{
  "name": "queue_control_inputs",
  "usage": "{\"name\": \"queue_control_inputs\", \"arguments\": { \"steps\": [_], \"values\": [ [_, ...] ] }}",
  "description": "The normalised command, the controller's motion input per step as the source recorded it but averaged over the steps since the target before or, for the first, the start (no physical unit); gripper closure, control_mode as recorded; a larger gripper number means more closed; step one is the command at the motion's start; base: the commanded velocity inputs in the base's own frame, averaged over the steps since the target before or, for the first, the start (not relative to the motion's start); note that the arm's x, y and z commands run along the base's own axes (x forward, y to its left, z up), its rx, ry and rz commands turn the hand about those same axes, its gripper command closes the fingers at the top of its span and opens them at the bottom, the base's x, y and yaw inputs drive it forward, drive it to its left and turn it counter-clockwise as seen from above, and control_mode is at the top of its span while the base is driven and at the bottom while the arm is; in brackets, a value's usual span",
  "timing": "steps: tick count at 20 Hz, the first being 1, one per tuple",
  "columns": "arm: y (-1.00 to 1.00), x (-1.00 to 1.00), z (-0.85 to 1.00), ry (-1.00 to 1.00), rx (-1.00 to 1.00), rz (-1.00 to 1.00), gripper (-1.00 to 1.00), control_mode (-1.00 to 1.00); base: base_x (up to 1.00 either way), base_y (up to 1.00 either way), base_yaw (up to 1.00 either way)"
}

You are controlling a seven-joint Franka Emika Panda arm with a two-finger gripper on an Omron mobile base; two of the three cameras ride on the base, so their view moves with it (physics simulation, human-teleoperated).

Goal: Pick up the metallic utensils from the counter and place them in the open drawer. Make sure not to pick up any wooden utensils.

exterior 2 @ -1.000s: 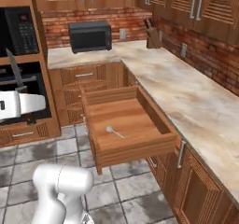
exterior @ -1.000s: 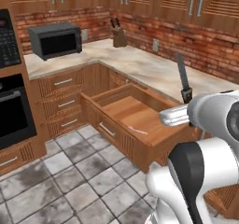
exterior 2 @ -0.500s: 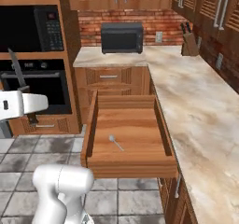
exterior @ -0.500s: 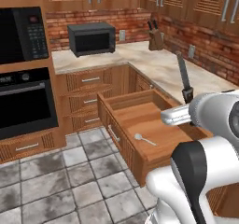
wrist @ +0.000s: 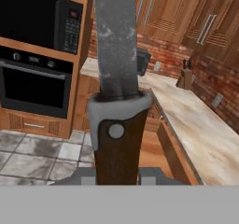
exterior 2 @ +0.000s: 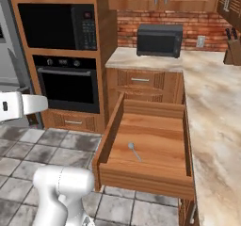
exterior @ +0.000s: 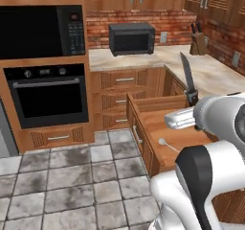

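Observation:
My gripper [exterior: 193, 99] is shut on a knife [exterior: 187, 74] with a dark handle and a grey blade, held upright with the blade pointing up. In the hand view the knife [wrist: 115, 78] rises from the gripper [wrist: 116, 172] straight up the picture. The open drawer [exterior: 155, 121] lies just below and left of the held knife, its pale wood floor showing. A silver spoon [exterior: 167, 144] lies inside the drawer; the right base view has the same spoon [exterior 2: 134, 151] on the drawer [exterior 2: 157, 134] floor. The counter with the utensils and the wooden utensils are out of view.
A marbled wall counter [exterior: 213, 73] runs along the brick wall with a black microwave [exterior: 131, 38] and a knife block [exterior: 198, 42]. A built-in oven [exterior: 48, 95] stands to the left. Grey tiled floor [exterior: 72, 176] spreads in front of the cabinets.
The base has swung round, so the whole scene has shifted: the oven column now stands in view and the drawer is nearer. The knife stays upright in the shut gripper.

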Motion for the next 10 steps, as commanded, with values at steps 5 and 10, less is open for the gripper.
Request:
{"name": "queue_control_inputs", "arguments": {
  "steps": [5, 10],
  "values": [
    [0.00, 0.00, 0.00, 0.00, 0.00, 0.00, 1.00, 1.00, 0.56, 0.00, 0.18],
    [0.00, 0.00, 0.00, 0.00, 0.00, 0.00, 1.00, 1.00, 0.64, -0.02, 0.14]
  ]
}}
